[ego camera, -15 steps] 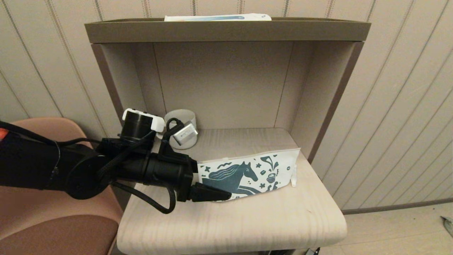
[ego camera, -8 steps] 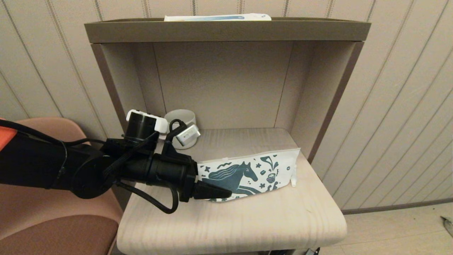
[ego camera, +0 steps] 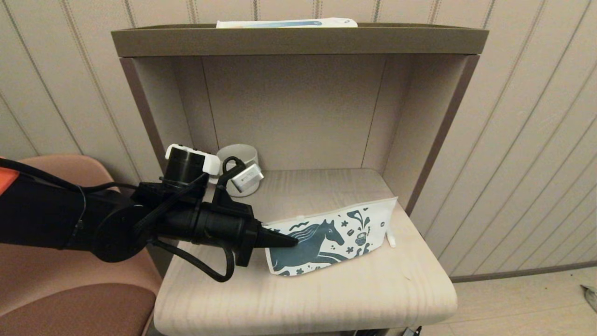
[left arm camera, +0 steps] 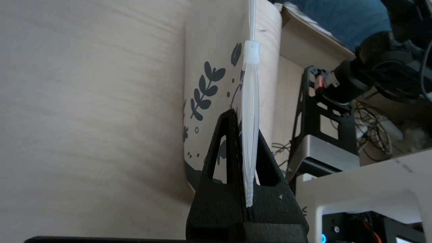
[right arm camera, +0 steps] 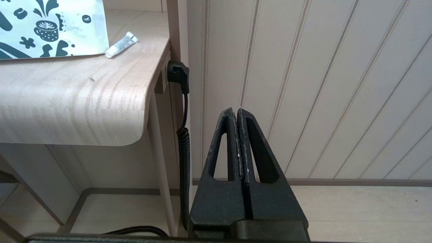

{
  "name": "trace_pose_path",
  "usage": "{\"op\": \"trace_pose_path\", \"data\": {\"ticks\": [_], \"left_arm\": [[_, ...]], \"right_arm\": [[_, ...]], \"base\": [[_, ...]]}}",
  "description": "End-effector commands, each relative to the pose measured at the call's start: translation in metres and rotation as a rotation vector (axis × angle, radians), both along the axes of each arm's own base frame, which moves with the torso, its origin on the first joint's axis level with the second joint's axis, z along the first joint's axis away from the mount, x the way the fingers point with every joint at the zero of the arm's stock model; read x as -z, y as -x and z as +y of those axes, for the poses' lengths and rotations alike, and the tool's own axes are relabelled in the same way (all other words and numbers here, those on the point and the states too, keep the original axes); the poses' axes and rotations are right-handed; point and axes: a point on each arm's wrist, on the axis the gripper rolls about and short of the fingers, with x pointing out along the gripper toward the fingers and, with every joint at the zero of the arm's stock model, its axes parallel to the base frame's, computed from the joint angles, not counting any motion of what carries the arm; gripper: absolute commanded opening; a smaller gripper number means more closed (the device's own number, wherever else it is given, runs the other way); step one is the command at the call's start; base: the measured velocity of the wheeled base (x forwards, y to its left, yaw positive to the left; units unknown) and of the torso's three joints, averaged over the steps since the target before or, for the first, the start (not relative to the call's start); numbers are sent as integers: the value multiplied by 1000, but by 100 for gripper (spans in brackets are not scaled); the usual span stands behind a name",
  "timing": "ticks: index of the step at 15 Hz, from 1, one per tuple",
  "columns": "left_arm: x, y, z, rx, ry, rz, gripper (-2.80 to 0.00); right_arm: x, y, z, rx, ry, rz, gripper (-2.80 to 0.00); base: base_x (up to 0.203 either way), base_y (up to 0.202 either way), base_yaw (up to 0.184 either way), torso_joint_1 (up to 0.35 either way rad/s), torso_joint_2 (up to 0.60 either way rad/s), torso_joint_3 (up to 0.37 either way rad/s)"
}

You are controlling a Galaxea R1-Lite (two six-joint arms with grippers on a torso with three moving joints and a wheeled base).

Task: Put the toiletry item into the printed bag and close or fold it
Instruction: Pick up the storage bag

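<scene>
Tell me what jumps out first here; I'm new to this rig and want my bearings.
The left gripper is shut on the printed bag, pinching its top edge above the table. A white mug stands at the back of the nook, behind the arm. The right gripper hangs shut, off beside the table.

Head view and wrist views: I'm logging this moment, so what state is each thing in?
Printed bag: lifted at one end, zip edge pinched.
Left gripper: shut on the bag's top edge.
Right gripper: shut, empty, off the table.
Small tube: lying on the table, outside the bag.
Mug: upright.
</scene>
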Motion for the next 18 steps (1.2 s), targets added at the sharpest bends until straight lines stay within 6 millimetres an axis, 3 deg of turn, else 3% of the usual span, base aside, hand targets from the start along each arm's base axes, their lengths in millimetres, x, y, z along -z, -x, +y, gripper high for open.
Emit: {"op": "trace_pose_path", "data": {"ticks": [1,4,9,14,16,18], "left_arm": [[0,1,-2,12,5,1,-280],[-2,6,-1,37,16,8,-280],[-54,29,14,26,96,-97,-280],[-101,62,33,26,110,-133,-280],[-101,69,27,61,85,-122,-280],[-99,75,27,107,22,-144,-280]], "right_arm": [[0,0,0,-1,1,-1,-280],[0,0,0,0,5,-2,-280],[1,2,0,-8,9,58,-280],[-50,31,2,-95,13,66,-280],[-72,27,3,-113,13,99,-280],[-106,13,2,-139,6,147,-280]], "base": [[0,0,0,0,0,0],[0,0,0,0,0,0],[0,0,0,0,0,0],[0,0,0,0,0,0],[0,0,0,0,0,0],[0,0,0,0,0,0]]}}
